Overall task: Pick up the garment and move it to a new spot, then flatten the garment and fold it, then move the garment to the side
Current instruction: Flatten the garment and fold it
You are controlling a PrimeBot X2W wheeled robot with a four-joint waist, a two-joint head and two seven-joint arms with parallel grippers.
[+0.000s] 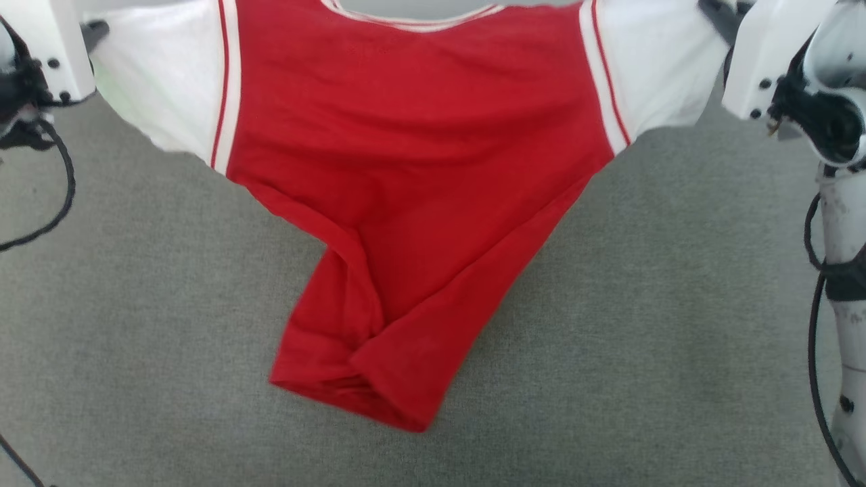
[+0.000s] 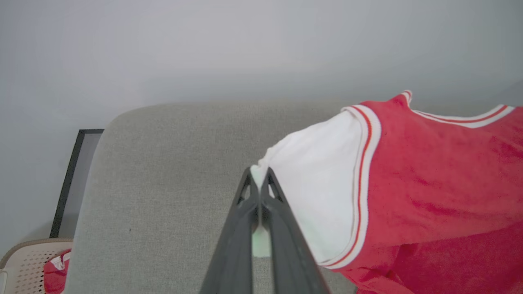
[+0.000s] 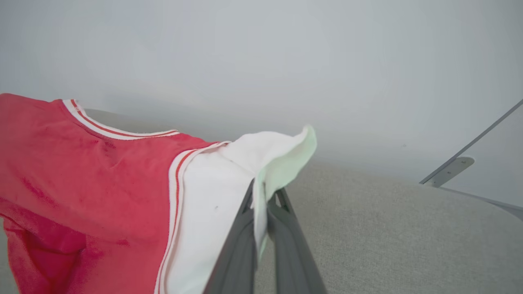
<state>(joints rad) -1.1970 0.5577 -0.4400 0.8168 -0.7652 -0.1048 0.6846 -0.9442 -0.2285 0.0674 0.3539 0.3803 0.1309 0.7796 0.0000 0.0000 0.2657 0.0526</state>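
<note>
The garment (image 1: 413,169), a red T-shirt with white short sleeves and red-and-white striped trim, hangs spread between my two grippers. Its red hem droops in a bunched fold (image 1: 365,379) onto the grey surface. In the left wrist view my left gripper (image 2: 258,173) is shut on the edge of one white sleeve (image 2: 322,192). In the right wrist view my right gripper (image 3: 261,192) is shut on the edge of the other white sleeve (image 3: 229,183). The collar trim (image 1: 413,24) runs along the top of the head view.
A grey fabric-covered surface (image 1: 676,304) lies under the shirt, with rounded far corners. A pale perforated basket (image 2: 24,265) holding red cloth sits beyond its corner, beside a dark-framed panel (image 2: 75,171). A metal bracket (image 3: 449,169) shows at the right. My white arms and black cables (image 1: 64,182) flank the shirt.
</note>
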